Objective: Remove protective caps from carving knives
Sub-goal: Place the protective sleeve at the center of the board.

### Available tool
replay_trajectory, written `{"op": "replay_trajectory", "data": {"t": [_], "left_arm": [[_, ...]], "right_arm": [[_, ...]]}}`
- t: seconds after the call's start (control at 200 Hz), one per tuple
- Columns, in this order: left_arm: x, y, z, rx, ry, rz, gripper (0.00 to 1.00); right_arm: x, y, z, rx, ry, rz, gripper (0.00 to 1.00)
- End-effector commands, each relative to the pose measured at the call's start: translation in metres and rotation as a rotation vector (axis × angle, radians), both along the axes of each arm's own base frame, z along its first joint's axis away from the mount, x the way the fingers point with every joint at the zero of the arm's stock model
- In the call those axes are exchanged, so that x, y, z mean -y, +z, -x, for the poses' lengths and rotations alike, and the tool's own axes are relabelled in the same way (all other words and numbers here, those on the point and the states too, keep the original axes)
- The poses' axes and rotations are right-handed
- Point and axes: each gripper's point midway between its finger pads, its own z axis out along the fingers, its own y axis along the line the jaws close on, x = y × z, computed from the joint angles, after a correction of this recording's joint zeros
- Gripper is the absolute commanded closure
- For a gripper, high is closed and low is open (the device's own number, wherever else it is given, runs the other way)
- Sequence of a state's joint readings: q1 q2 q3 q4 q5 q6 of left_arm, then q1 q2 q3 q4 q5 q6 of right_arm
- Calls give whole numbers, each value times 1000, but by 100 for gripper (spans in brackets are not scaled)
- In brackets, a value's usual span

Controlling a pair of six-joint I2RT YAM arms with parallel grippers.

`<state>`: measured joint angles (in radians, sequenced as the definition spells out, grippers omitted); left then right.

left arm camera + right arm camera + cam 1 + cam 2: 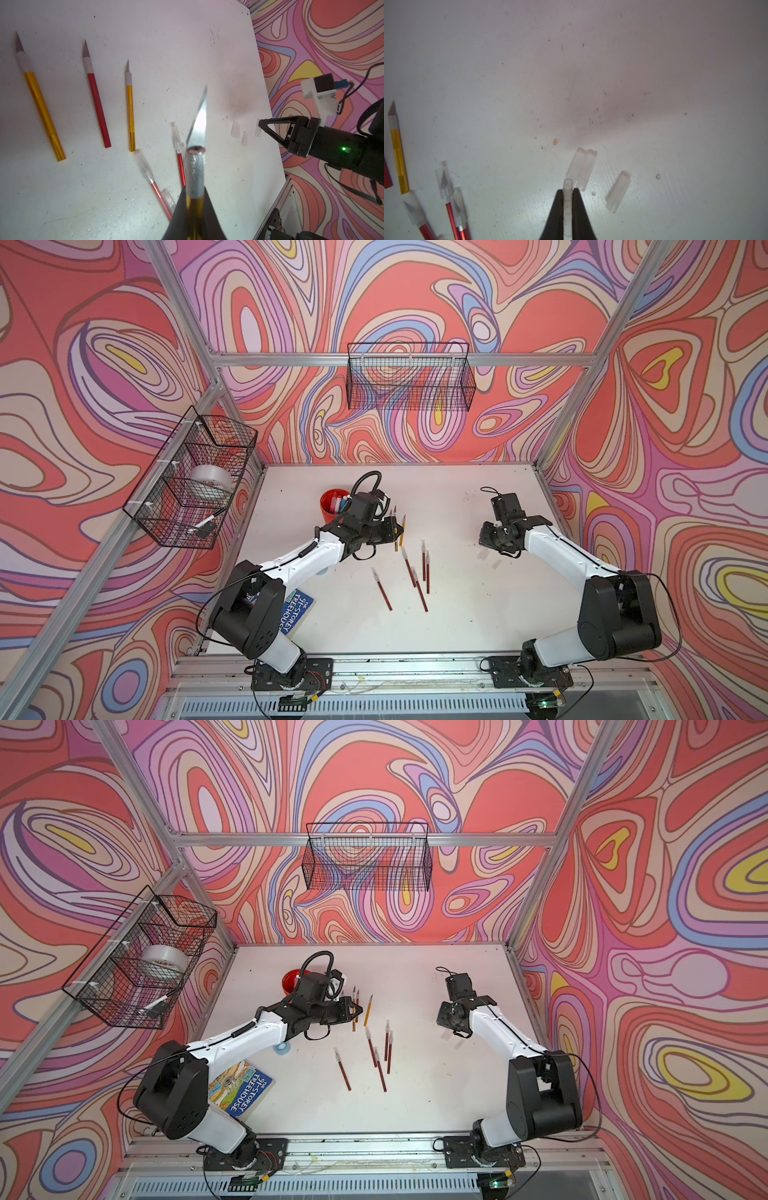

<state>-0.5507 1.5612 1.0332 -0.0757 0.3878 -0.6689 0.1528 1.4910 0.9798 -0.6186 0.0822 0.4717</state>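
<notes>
Your left gripper (194, 199) is clamped on a yellow knife (195, 170) with the blade bare, just left of centre in both top views. Your right gripper (568, 192) pinches a cap (568, 185) right of centre, and three loose caps (584, 168) lie on the table (591, 62) just beside it. Five red knives (419, 591) mid-frame have caps on.

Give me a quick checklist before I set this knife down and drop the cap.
1. The left gripper is shut on the yellow knife: ok.
2. Its blade is bare: ok.
3. The right gripper is shut on the held cap: ok.
4. The held cap is near the three loose caps: ok.
5. Its height above the table: cannot tell.
6. All knives uncapped: not ok; five red knives wear caps.
</notes>
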Motion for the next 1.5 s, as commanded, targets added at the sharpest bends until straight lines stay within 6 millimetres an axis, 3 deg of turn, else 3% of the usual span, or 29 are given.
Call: {"op": "replay_trajectory", "data": {"t": [0.0,0.501,0.856,1.182,1.497], "left_arm": [[-4,-2,-3,5,7,-37,100],[-1,-6,-8,-24,0,-29,100],[-2,-6,-8,-25,4,-34,100],[-3,-7,-7,-28,5,-38,99],[-3,-19,-18,-58,25,-116,97]], "right_arm": [[12,-20,8,-53,-31,31,100],[12,-54,17,-139,-32,9,99],[13,-58,18,-142,-42,-5,86],[15,-49,14,-119,-46,-12,81],[-13,-7,-2,15,34,-156,81]]}}
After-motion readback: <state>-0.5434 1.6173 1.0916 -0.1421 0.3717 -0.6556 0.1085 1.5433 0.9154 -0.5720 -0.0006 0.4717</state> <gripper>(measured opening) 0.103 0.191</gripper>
